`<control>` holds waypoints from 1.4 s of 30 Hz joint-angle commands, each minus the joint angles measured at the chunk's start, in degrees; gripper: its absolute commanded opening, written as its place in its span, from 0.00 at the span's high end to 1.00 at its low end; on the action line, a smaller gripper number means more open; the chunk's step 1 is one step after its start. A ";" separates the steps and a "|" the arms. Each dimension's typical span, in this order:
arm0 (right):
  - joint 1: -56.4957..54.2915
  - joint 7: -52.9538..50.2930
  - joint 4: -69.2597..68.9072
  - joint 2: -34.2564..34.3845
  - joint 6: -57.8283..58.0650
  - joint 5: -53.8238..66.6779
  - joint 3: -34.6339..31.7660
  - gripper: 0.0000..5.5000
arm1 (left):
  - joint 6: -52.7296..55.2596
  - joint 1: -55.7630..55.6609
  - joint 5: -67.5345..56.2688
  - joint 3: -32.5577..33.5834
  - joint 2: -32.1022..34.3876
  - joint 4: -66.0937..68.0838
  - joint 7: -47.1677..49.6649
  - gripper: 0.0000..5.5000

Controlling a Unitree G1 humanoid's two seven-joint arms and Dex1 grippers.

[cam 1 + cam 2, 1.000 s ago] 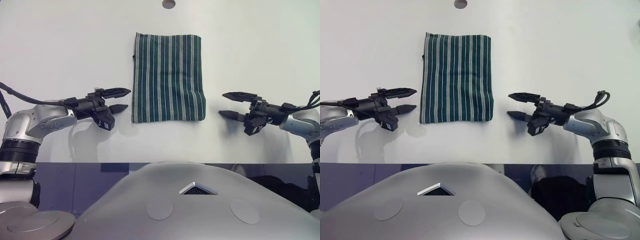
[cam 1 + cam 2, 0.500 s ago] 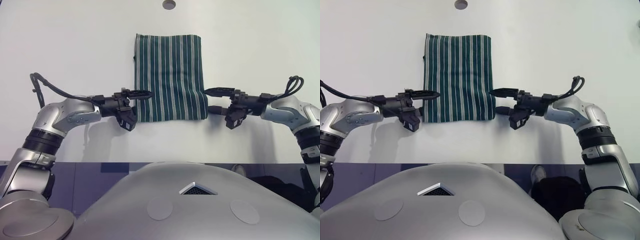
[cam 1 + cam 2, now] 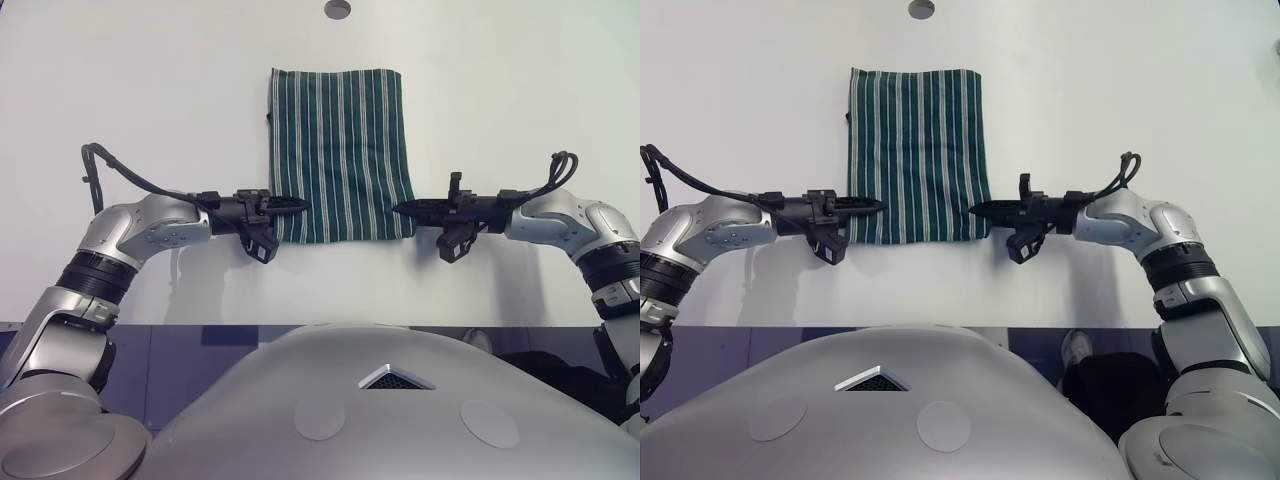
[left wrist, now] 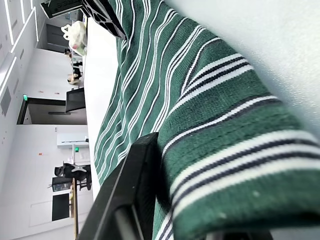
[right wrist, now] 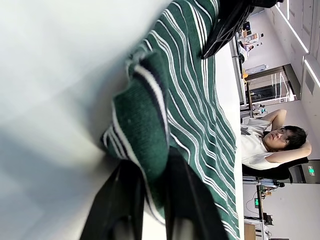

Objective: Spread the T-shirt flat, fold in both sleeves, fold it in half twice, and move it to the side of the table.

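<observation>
Now each pair of jaws pinches a lower corner of the folded T-shirt; left gripper and right gripper should rise evenly, laying that hem squarely on the upper edge.

Dark green T-shirt with thin white and dark stripes, plain white table under it, black left gripper, black right gripper
</observation>
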 commanded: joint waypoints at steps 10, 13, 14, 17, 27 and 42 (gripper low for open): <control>5.17 28.91 -15.51 -7.77 20.61 31.04 10.17 0.99 | 13.33 0.88 -28.65 -12.20 4.11 -5.93 -31.58 0.99; 8.18 39.88 -29.11 -13.87 34.57 42.30 11.18 0.99 | 24.82 1.93 -40.18 -13.07 7.39 -15.96 -40.98 0.99; 9.24 42.81 -32.57 -15.80 38.49 44.71 11.17 0.99 | 29.00 2.56 -43.31 -13.16 9.03 -19.60 -43.88 0.99; 11.78 48.25 -37.73 -18.55 46.25 48.60 10.04 0.99 | 39.82 4.58 -49.59 -12.16 12.74 -28.13 -49.36 0.99; 2.86 53.57 -35.23 -7.85 76.06 66.55 -1.33 0.99 | 63.65 -0.43 -66.82 0.61 5.51 -27.40 -51.51 1.00; -11.24 51.53 -12.54 6.90 83.29 56.20 -6.50 0.99 | 73.11 -10.80 -61.47 9.40 -4.06 -3.11 -52.22 1.00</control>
